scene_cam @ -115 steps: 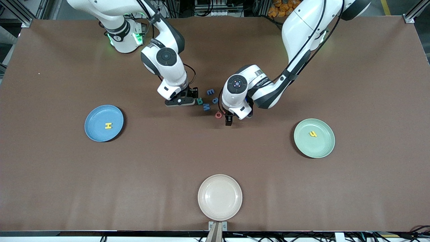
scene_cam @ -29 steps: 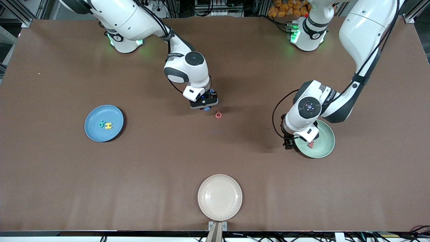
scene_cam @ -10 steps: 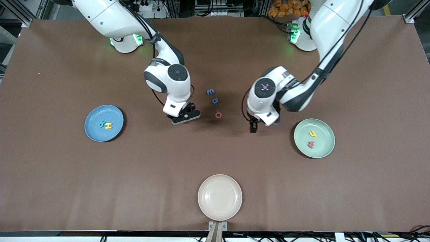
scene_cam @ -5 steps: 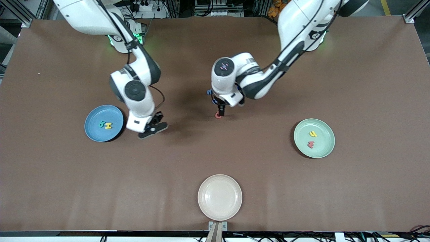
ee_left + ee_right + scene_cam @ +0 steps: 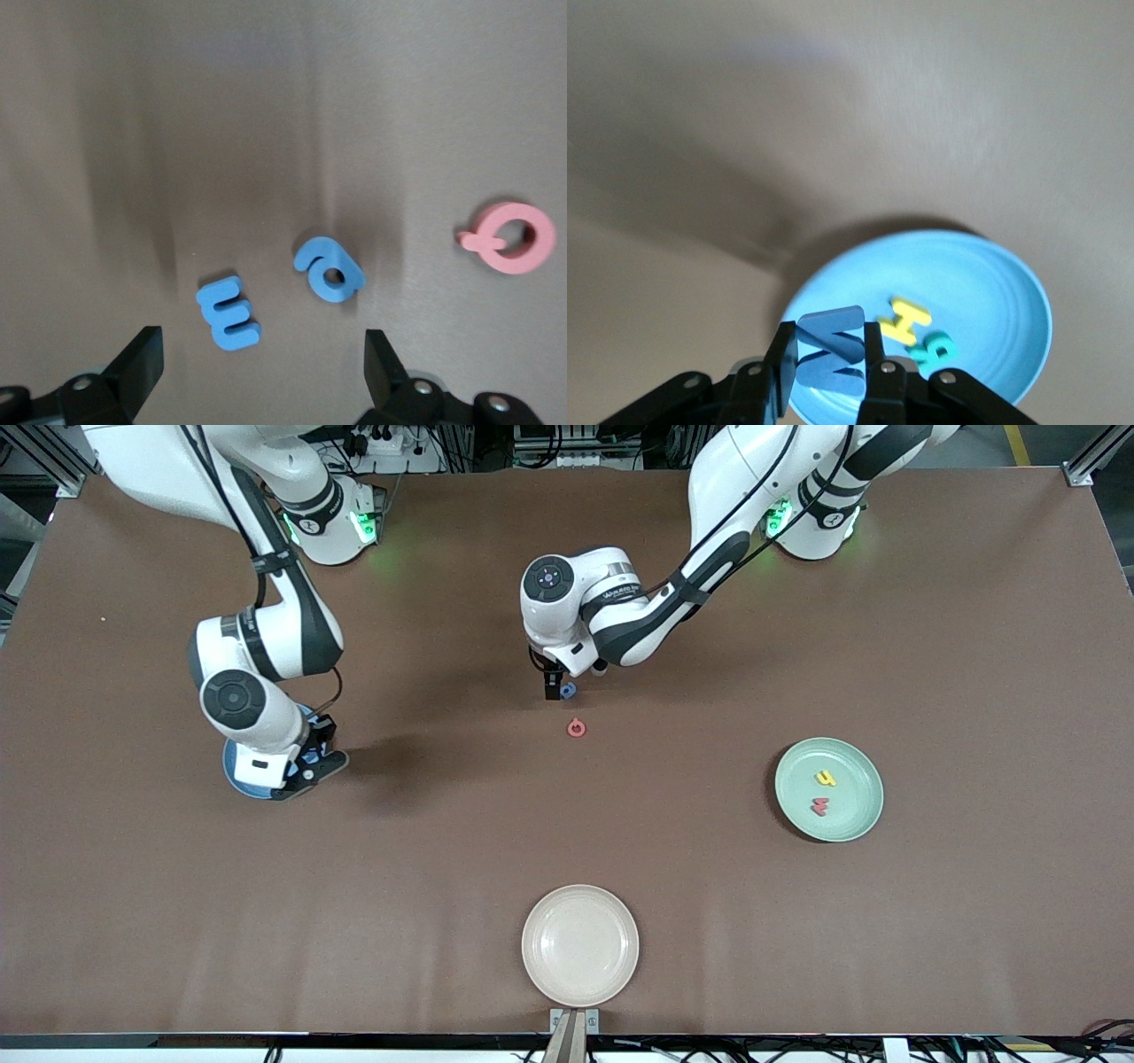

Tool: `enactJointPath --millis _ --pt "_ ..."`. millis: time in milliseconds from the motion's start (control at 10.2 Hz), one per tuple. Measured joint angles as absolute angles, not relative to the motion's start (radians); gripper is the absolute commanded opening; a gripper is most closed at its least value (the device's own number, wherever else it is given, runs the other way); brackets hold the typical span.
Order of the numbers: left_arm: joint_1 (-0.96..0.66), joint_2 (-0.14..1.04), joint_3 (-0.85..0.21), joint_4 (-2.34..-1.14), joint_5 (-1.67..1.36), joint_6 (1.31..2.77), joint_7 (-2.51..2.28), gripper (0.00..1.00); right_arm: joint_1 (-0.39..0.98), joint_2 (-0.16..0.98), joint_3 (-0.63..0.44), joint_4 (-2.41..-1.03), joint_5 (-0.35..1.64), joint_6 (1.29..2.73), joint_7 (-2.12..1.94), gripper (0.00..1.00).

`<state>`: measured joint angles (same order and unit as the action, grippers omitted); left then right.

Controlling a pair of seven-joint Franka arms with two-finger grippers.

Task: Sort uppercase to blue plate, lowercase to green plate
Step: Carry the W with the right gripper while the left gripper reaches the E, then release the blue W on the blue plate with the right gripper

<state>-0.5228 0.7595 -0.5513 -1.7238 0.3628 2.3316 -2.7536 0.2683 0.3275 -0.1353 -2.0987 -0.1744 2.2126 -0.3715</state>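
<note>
The right gripper (image 5: 306,766) hangs over the blue plate (image 5: 232,766), at the plate's edge toward the middle of the table, and its fingers are clamped narrowly on the blue M/W (image 5: 830,350); in the right wrist view that letter stands upright between the two pads above the plate's rim. On the blue plate, which sits toward the right arm's end of the table, lie the yellow H (image 5: 904,320) and the teal-green R (image 5: 932,349), touching or nearly touching each other near the plate's centre. The left gripper (image 5: 554,688) is over the middle of the table with its jaws spread wide and nothing between them. Under it, in the left wrist view, lie the blue m (image 5: 228,312) and the blue a (image 5: 329,269), just beside one another on the brown table (image 5: 567,841), with the red ring-shaped Q/G (image 5: 576,728) near them and nearer to the front camera than the blue a. The green plate (image 5: 846,815) sits toward the left arm's end of the table and carries the yellow h (image 5: 826,779) and the red w/m (image 5: 819,806), close together but apart. A cream plate (image 5: 580,943) sits at the table's edge closest to the front camera, midway along it.
</note>
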Motion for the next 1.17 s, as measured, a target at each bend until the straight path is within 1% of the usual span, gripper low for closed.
enactJointPath --millis 98,195,293,391,489,879,1172 --pt "-0.523 0.768 -0.55 -1.724 0.362 2.335 -2.755 1.0 0.268 0.328 -0.167 -2.124 -0.148 2.23 -0.422 0.33" --pt "-0.523 0.774 -0.547 -1.724 0.361 2.339 -2.759 1.0 0.268 0.329 -0.182 -2.152 -0.125 2.255 -0.452 0.39" --pt "-0.524 0.779 -0.546 -1.724 0.361 2.344 -2.763 1.0 0.268 0.33 -0.184 -2.167 -0.12 2.267 -0.462 0.51" --pt "-0.529 0.783 -0.546 -1.727 0.361 2.348 -2.765 1.0 0.268 0.33 -0.187 -2.171 -0.118 2.269 -0.467 0.75" --pt "-0.534 0.786 -0.546 -1.73 0.361 2.355 -2.766 1.0 0.268 0.329 -0.189 -2.171 -0.117 2.27 -0.468 0.76" --pt "-0.557 0.789 -0.543 -1.763 0.361 2.385 -2.771 1.0 0.27 0.329 -0.19 -2.167 -0.082 2.275 -0.468 0.76" --pt "-0.557 0.789 -0.538 -1.763 0.361 2.391 -2.772 1.0 0.287 0.325 -0.189 -2.154 0.006 2.276 -0.435 0.76"
